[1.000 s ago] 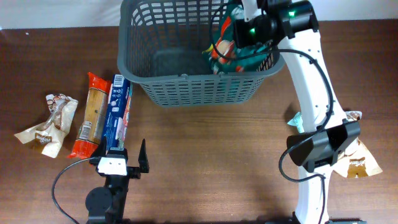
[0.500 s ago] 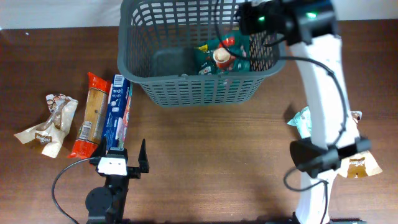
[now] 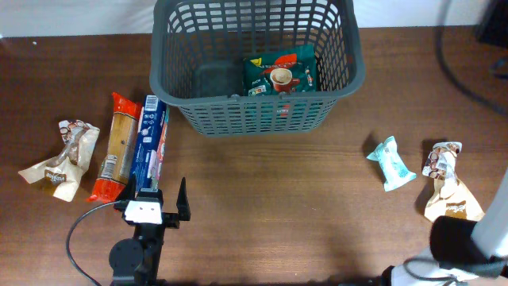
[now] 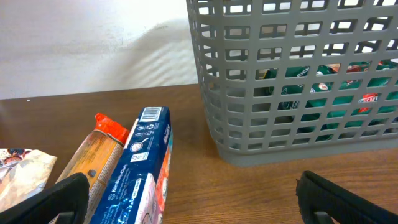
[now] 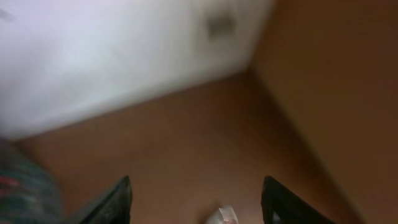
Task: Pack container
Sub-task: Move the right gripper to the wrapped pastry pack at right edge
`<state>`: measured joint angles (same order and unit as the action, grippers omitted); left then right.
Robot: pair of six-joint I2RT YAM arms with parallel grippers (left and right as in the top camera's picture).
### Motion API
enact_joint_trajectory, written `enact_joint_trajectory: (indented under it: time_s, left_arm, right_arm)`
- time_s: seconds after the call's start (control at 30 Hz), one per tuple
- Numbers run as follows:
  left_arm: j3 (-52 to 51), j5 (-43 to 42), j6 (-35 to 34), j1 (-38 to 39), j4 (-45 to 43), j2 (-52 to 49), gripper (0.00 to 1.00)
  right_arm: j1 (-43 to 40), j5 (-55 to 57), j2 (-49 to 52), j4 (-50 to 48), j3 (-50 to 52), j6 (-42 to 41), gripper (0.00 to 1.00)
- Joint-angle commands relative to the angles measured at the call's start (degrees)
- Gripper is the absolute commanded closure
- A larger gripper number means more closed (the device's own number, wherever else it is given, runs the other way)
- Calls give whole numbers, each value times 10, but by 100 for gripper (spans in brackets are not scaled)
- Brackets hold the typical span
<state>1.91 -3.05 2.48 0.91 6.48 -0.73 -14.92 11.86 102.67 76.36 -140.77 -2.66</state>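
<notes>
The dark grey basket (image 3: 254,115) stands upright at the table's far edge, lattice sides under a solid rim. One green packet (image 3: 280,75) lies flat on its floor, right of centre.

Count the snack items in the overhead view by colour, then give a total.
green packet, in the container: 1
dark blue box: 1
orange packet: 1
pale blue packet: 1
beige packets: 2
Total: 6

Even, soft light fills the overhead and left wrist views; the right wrist view is heavily motion-blurred throughout.
</notes>
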Motion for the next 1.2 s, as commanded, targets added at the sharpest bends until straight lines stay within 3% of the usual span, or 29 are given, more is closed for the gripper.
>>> enact_joint_trajectory:
  time_s: [0.0,0.13,0.27,0.5,0.8,0.93,1.03,1.07,1.1,1.13,1.17]
  left_arm:
    - [-3,-6,-3,2,0,4,1]
    - [-3,-6,-3,2,0,4,1]
    - [-3,-6,-3,2,0,4,1]
    - [-3,-6,-3,2,0,4,1]
    - [-3,-6,-3,2,0,4,1]
    - [-3,-6,-3,2,0,4,1]
    - [-3,-6,-3,2,0,4,1]
    - [-3,-6,-3,2,0,4,1]
    - [-3,-6,-3,2,0,4,1]
    - [-3,-6,-3,2,0,4,1]
    - [-3,-6,-3,2,0,4,1]
  right_arm:
    - [-66,-45,29,5,136,-10,34]
    - [-117,-46,49,-12,341,-6,32]
    - [-143,-55,56,-49,472,51,31]
    - [-159,-47,56,-103,597,99,27]
    - [-163,-37,57,-212,688,114,22]
    - [-163,-37,59,-254,709,106,42]
    - [-163,-37,63,-266,712,106,44]
    - [-163,-37,65,-267,712,105,51]
    - [-163,-38,67,-268,712,104,80]
    - [-163,-38,67,-270,712,94,96]
    - [-163,-40,67,-274,712,81,96]
